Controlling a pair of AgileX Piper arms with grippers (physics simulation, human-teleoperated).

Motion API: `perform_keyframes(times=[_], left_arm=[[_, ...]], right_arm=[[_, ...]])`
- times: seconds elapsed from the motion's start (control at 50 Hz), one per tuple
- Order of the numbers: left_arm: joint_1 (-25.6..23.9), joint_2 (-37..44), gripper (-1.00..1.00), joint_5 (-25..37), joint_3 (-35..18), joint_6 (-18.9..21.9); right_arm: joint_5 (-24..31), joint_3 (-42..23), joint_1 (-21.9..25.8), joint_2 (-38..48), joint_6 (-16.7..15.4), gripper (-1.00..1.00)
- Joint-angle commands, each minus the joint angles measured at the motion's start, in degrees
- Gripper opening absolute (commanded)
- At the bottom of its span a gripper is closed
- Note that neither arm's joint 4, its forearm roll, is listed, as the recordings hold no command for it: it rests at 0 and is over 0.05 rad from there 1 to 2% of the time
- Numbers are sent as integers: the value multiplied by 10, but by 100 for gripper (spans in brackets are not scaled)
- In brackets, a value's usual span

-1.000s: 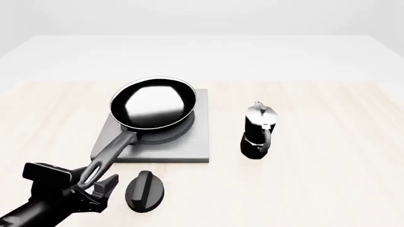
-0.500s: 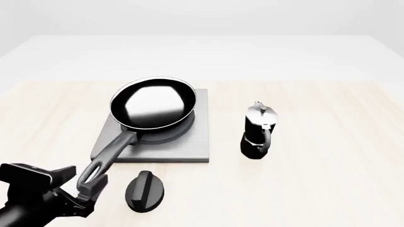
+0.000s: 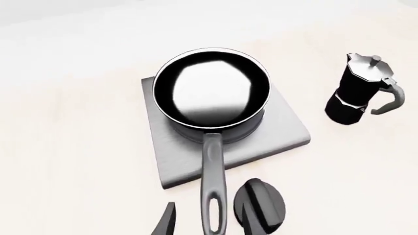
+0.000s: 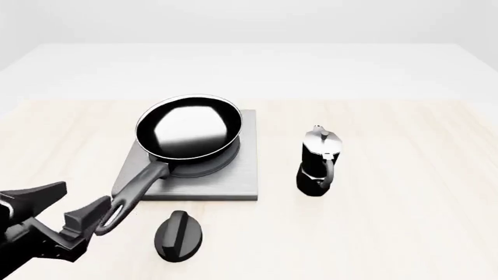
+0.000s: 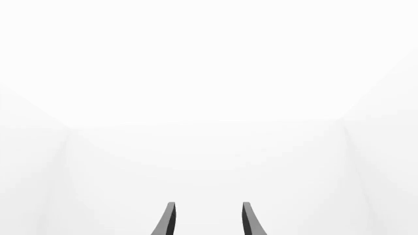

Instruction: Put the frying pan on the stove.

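The frying pan (image 4: 188,128) sits on the stove (image 4: 233,178); left jaws gape, empty, handle tip between them — a sideways drift could drag it off.

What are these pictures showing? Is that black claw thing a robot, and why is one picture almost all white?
Yes, it's a robot with two arms, drawn by a computer. Each arm ends in a gripper that pinches things.

The front picture looks down at the table from behind the arms. The left gripper is open at the bottom corner, holding nothing.

On the table, a frying pan sits on a flat grey stove. Its long handle points towards the left gripper. Beside it stand a moka pot and a small black knob.

Another picture comes from a camera on the left arm, seeing the same things closer.

The white picture is from the right arm's camera. The right gripper is open, pointing at nothing but white.
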Motion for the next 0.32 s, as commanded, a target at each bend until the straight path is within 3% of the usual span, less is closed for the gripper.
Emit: perform_keyframes(times=[0.02,0.32], left_arm=[[14,-60,100,83,-79,37],[36,-100,100,107,-167,59]], right_arm=[[0,0,1,0,-1,100],[0,-1,0,0,-1,100]])
